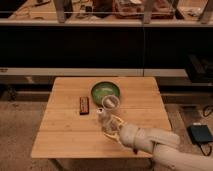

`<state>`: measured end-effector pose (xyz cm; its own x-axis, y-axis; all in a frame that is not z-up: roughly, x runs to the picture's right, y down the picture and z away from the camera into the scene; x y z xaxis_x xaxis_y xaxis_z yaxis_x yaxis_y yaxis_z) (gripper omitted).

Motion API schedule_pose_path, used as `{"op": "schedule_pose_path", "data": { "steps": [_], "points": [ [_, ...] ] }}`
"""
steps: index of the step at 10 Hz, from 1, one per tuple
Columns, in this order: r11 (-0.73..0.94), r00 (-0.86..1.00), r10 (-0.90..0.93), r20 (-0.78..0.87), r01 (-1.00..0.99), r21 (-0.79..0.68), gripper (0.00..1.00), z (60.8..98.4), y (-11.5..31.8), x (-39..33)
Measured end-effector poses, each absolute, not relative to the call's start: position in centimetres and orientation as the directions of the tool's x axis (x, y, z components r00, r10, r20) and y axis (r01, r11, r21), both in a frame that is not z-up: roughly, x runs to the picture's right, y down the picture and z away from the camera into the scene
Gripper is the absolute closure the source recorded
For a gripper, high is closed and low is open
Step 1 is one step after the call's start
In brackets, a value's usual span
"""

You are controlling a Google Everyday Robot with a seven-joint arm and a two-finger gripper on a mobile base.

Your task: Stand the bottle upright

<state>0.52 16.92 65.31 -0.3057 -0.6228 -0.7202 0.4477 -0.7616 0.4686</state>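
Claw pinching bottle (upright, cap up), mid-table near cup.

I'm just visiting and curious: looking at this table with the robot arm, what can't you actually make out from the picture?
- The bottle, camera view: its lower part is hidden behind the gripper, so whether its base touches the table is unclear.
- The bottle's label: too small and blurred to read.
- The arm: cut off by the bottom edge.
- The dark bar: too blurred to identify.
- The green bowl: its near rim is covered by the cup.
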Motion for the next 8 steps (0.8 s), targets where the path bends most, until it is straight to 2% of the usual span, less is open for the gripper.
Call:
{"op": "schedule_pose_path", "data": {
  "steps": [2, 5, 8],
  "points": [
    [-0.757, -0.307, -0.627, -0.716, 0.456, 0.468, 0.99, 65.8, 16.8, 0.9],
    [-0.751, -0.352, -0.614, -0.706, 0.534, 0.388, 0.99, 72.0, 14.3, 5.8],
    [-0.753, -0.376, -0.551, -0.745, 0.609, 0.250, 0.99, 77.1, 7.6, 11.4]
  ]
}}
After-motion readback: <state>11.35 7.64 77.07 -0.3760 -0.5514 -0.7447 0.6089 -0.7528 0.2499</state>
